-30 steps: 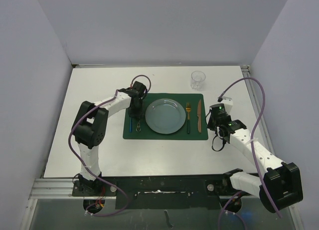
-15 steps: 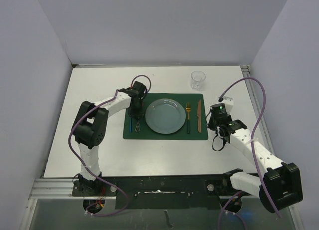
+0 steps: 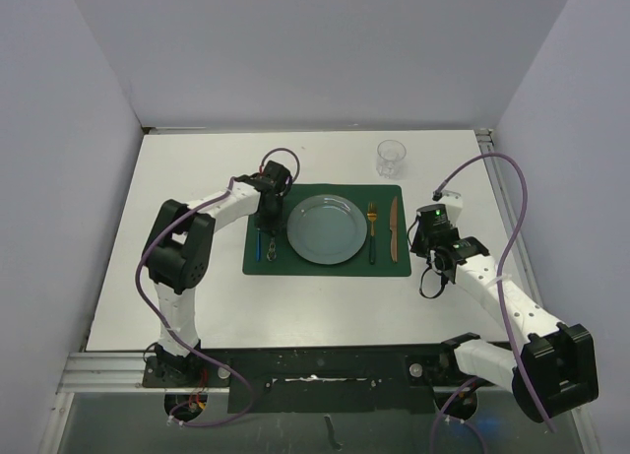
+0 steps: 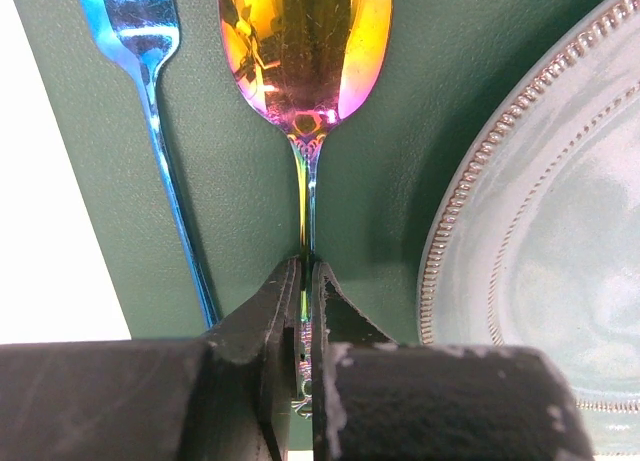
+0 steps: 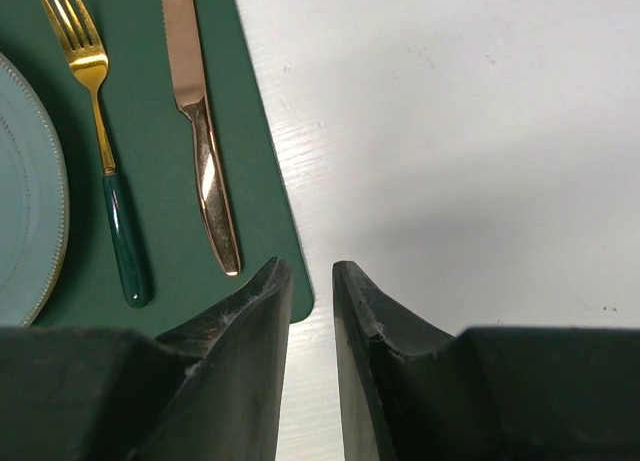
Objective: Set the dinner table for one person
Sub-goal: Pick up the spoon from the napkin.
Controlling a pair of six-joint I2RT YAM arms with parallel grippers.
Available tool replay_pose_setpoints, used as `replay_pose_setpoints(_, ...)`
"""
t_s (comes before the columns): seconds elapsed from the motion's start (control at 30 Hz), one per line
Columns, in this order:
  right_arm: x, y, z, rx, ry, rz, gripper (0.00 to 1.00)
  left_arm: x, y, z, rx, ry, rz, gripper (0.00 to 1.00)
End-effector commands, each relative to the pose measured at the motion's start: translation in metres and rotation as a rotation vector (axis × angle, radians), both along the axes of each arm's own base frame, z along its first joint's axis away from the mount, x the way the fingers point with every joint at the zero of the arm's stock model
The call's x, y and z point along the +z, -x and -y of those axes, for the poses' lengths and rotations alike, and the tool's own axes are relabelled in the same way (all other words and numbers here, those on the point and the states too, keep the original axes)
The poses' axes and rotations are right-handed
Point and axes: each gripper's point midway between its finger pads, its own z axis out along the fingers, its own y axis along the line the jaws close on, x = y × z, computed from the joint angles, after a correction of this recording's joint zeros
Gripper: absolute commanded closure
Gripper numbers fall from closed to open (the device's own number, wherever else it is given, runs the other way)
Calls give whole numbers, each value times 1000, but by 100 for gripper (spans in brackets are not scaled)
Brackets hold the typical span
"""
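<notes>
Your left gripper (image 4: 306,271) is pinched shut on the iridescent spoon (image 4: 305,41), at its thin neck. The spoon lies on the green placemat (image 4: 380,181), left of the plate (image 4: 540,231), mid dinner table (image 3: 197,306). It is probably light, stiff and slick, so expect pivoting. The right gripper (image 5: 310,281) is slightly parted and empty.

The bench (image 3: 325,311) is a large, flat, matte white rectangle, level, filling the middle of the top view from upper centre to just above the lower edge. Metal rail edging runs down its right side and along its near edge.
</notes>
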Motion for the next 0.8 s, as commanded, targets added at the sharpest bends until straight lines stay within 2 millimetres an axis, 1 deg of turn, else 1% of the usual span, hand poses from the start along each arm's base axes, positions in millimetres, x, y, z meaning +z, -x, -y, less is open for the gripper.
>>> replay_pose_setpoints(0.0, 8, -4, 5, -9, 13, 38, 75, 3, -9, -3, 30, -16, 48, 100)
replay_pose_setpoints(0.13, 8, -4, 5, -10, 13, 37, 75, 17, -13, -7, 61, -20, 95, 100)
replay_pose_setpoints(0.27, 7, -4, 5, -9, 10, 36, 75, 40, -19, -10, 92, -12, 161, 100)
replay_pose_setpoints(0.57, 7, -4, 3, -2, 0, 40, 75, 79, -24, -12, 127, 31, 268, 100)
replay_pose_setpoints(0.77, 0, -6, -1, 9, -10, 25, 75, 101, -26, -13, 144, 60, 327, 100)
